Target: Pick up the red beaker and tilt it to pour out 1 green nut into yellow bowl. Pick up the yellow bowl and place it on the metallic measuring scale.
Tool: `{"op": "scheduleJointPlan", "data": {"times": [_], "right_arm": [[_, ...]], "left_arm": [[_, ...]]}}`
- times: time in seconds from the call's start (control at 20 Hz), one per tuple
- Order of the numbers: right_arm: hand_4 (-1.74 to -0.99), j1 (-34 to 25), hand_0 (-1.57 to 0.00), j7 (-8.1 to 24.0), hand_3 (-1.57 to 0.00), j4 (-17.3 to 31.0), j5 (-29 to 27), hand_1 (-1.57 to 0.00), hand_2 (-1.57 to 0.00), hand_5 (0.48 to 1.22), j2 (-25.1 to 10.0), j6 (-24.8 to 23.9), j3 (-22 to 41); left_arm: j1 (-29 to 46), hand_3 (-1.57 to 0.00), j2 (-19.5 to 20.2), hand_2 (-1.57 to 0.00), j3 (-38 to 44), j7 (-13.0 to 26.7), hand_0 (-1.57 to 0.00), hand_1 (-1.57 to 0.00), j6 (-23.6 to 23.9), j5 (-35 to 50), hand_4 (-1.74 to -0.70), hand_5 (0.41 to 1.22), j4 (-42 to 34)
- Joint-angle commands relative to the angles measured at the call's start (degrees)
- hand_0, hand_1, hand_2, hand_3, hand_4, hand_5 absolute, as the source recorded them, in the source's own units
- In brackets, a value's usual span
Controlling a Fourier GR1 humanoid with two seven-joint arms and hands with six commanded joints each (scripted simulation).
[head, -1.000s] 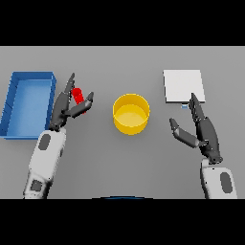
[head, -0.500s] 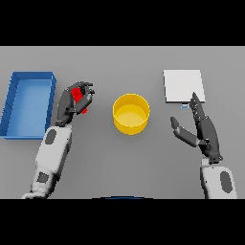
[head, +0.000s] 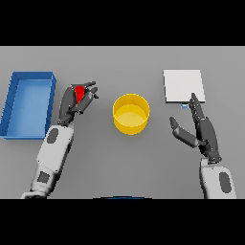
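**Q:** Where was the red beaker, and which way did it point?

**A:** The red beaker (head: 79,93) sat in the left hand (head: 75,103), left of the desk's middle, between the blue tray (head: 14,106) near the left edge and the yellow bowl (head: 131,114) at the centre. The dark fingers were curled around it and hid most of it, so only its upper red part showed. Its long axis and the way its mouth faced could not be told from this view.

**Q:** And the bowl?

**A:** It stood upright on the desk (head: 119,158) with its open mouth facing up, apart from both hands.

**Q:** What about the other hand?

**A:** The right hand (head: 201,132) was near the desk's right side, fingers straight and spread, thumb out, gripping nothing. Its fingertips reached the near edge of the metallic measuring scale (head: 183,85), a pale square plate toward the far right corner.
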Motion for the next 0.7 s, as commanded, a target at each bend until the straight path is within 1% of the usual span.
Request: {"op": "scheduleJointPlan", "data": {"times": [0.0, 0.05, 0.15, 0.25, 0.3, 0.35, 0.4, 0.45, 0.5, 0.65], "right_arm": [[-1.289, -0.96, 0.00, 0.34, 0.00, 0.37, -0.22, 0.00, 0.00, 0.652, -0.32, 0.03, -0.41], [-1.292, -0.16, 0.00, -0.73, 0.00, -0.22, -0.30, 0.00, 0.00, 0.655, -0.23, 0.44, -0.02], [-1.294, -0.14, 0.00, 0.62, 0.00, -0.46, 0.17, 0.00, 0.00, 0.659, -0.07, 0.21, 0.35], [-1.294, 1.15, 0.00, -0.51, 0.00, -1.09, 0.40, 0.00, 0.00, 0.664, -0.42, 0.12, 0.24], [-1.295, 0.94, 0.00, -0.34, 0.00, -1.24, 0.88, 0.00, 0.00, 0.665, 0.02, -0.14, 0.74], [-1.289, 0.46, 0.00, -0.19, 0.00, 0.00, 1.13, 0.00, 0.00, 0.664, 0.09, -0.12, 0.74], [-1.285, 0.89, 0.00, -0.76, 0.00, -0.06, 1.01, 0.00, 0.00, 0.662, 0.05, 0.14, 0.81], [-1.281, 0.18, 0.00, -0.62, 0.00, 0.16, 1.09, 0.00, 0.00, 0.663, 0.19, 0.19, 0.95], [-1.277, -0.42, 0.00, -0.53, 0.00, -0.23, 1.07, 0.00, 0.00, 0.664, 0.06, -0.22, 0.61], [-1.277, 0.32, 0.00, -0.29, 0.00, 0.07, 1.26, 0.00, 0.00, 0.675, 0.22, -0.05, 0.91]], "left_arm": [[0.06, -1.47, -0.51, -1.51, -0.33, 0.61, -1.52, -1.52, 0.22, -0.31, -1.51, 1.197, -1.04], [-0.41, -1.49, -0.33, -1.53, -0.05, 1.70, -1.53, -1.53, 0.05, -0.18, -1.51, 1.202, -2.07], [-0.41, -1.52, -0.03, -1.54, 0.10, 2.31, -1.54, -1.54, -0.39, -0.32, -1.50, 1.209, -3.53], [-0.50, -1.54, 0.53, -1.55, -0.64, 2.67, -1.55, -1.55, -0.51, -1.48, -1.50, 1.213, -5.94], [-0.29, -1.54, 0.65, -1.56, -1.84, 4.22, -1.56, -1.56, -0.45, -2.75, -1.50, 1.215, -8.24], [-0.15, -1.55, 1.22, -1.56, -2.49, 5.29, -1.56, -1.56, -0.73, -3.64, -1.50, 1.216, -9.99], [-0.07, -1.55, 1.98, -1.56, -3.44, 7.18, -1.56, -1.56, -0.99, -4.47, -1.55, 1.195, -11.71], [-1.00, -1.56, 2.59, -1.56, -5.11, 9.56, -1.56, -1.56, -0.80, -6.17, -1.58, 1.181, -12.13], [-1.59, -1.56, 3.15, -1.56, -6.30, 10.88, -1.57, -1.57, -0.71, -7.25, -1.62, 1.174, -12.39], [-2.67, -1.56, 4.77, -1.56, -8.37, 12.78, -1.57, -1.57, -0.89, -8.49, -1.62, 1.158, -12.56]]}}
